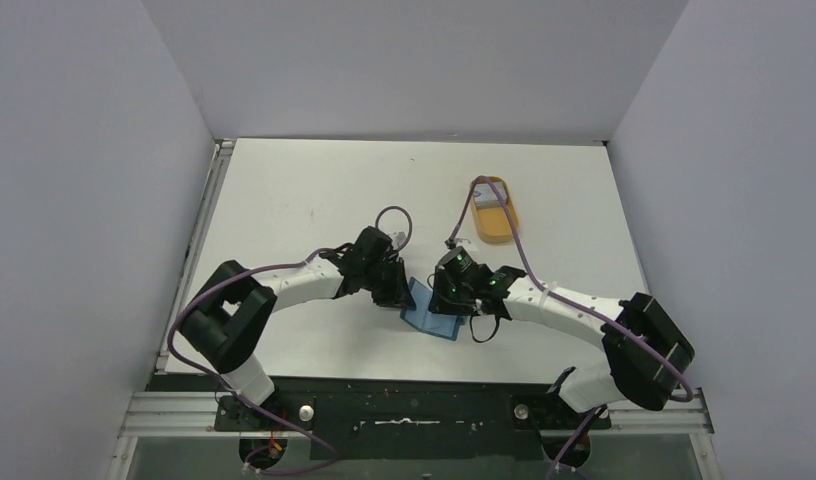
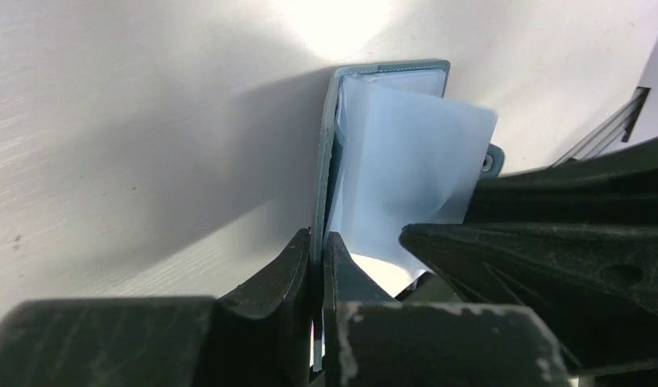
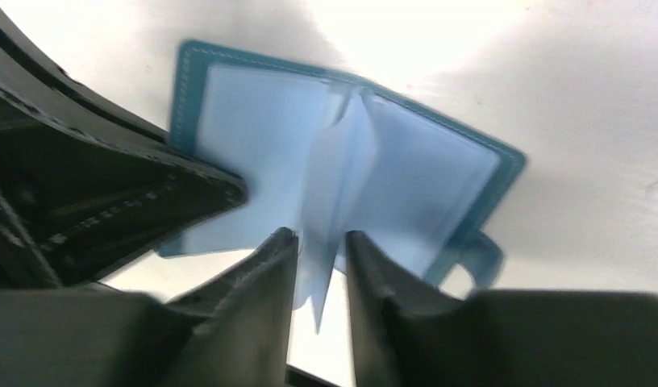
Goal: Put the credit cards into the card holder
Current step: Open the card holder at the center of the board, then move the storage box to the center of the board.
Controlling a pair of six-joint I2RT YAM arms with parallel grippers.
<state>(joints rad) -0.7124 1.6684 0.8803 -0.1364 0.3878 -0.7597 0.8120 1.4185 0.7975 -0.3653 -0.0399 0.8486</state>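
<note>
Two robot arms are meeting over an open teal card holder near the table's front middle.

The card holder is lying opened like a book, its long axis slanting from far left to near right in the overhead view, with its snap tab pointing toward the right arm. The left gripper is pinching one teal cover edge tight between closed fingers. The right gripper is standing narrowly parted, a clear sleeve hanging loose in the gap. A whitish credit card is sitting in an orange oval tray, well apart toward the back, just right of centre.
</note>
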